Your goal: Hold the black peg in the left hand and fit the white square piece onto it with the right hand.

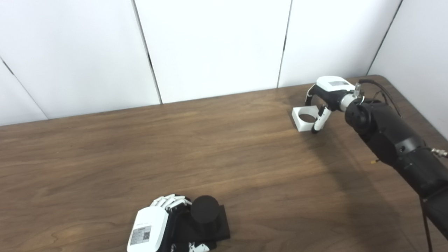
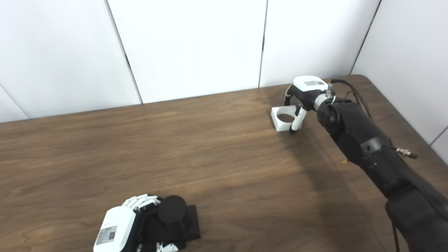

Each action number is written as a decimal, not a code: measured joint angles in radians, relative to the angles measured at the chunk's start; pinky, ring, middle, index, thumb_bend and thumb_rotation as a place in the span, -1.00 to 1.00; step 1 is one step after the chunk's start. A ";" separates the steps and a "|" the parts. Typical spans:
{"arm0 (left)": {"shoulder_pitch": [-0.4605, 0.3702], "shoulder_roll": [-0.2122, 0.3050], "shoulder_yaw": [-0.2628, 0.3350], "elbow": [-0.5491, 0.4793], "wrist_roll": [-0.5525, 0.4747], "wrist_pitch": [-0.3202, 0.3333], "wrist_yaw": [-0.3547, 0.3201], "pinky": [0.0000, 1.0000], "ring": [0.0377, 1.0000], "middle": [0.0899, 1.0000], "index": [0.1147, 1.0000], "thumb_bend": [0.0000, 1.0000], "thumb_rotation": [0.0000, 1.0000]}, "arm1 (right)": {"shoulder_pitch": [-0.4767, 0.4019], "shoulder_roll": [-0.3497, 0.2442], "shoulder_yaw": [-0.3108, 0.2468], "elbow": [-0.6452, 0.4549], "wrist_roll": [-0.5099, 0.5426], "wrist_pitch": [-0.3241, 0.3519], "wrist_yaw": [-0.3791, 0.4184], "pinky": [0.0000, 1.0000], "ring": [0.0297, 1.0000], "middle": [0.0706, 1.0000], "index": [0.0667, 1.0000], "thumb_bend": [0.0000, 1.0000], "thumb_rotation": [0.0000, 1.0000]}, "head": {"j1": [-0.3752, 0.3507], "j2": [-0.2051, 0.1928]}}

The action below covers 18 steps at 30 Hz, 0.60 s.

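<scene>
At the near left of the table (image 1: 105, 147), the left hand (image 1: 154, 224) lies against the peg (image 1: 205, 210), a black cylinder standing upright on a flat black square base. Its fingers (image 1: 171, 201) curl along the base's far left side and the thumb shows at the near edge, so the hand is wrapped around the base, which rests on the wood. The cylinder's round top faces up, just right of the hand's white back.

The middle of the table is bare brown wood grain.

At the far right, the white piece (image 1: 303, 119) sits on the table, a square block with a round hole through it, open side up. The right hand (image 1: 327, 94) arches over its right side: one finger (image 1: 320, 120) touches the piece's near right corner, others reach down behind its far edge. Whether they press on it firmly I cannot tell. The piece is well apart from the peg. The right arm (image 1: 395, 140) runs black to the near right edge. White wall panels (image 1: 210, 45) stand behind.
</scene>
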 measured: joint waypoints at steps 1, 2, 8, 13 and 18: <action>0.000 0.000 0.000 -0.001 0.000 0.000 0.000 0.62 0.58 0.41 -0.17 0.04 -0.90 | 0.000 0.000 0.000 0.000 0.000 -0.003 -0.003 0.68 0.72 0.53 -0.10 0.05 -0.74 | 0.000 0.000; 0.000 0.000 0.000 -0.001 0.000 0.000 -0.001 0.63 0.58 0.41 -0.17 0.04 -0.90 | 0.002 0.000 0.000 0.000 0.000 -0.006 -0.006 0.68 0.72 0.52 -0.10 0.04 -0.75 | 0.000 0.002; 0.000 -0.002 0.000 -0.003 0.003 0.001 -0.005 0.63 0.58 0.41 -0.17 0.04 -0.90 | 0.008 0.000 -0.003 -0.003 0.000 -0.006 -0.017 0.68 0.71 0.52 -0.10 0.04 -0.75 | 0.002 0.002; 0.000 -0.002 0.000 -0.003 0.003 0.001 -0.005 0.62 0.58 0.41 -0.17 0.04 -0.90 | 0.014 0.000 -0.002 -0.012 -0.007 -0.005 -0.022 0.67 0.71 0.52 -0.10 0.04 -0.75 | 0.000 -0.003; -0.001 -0.003 0.000 -0.003 0.007 0.001 -0.005 0.61 0.57 0.41 -0.17 0.04 -0.90 | 0.047 0.000 -0.002 -0.109 -0.020 0.002 0.017 0.71 0.71 0.50 -0.10 0.04 -0.74 | 0.012 0.002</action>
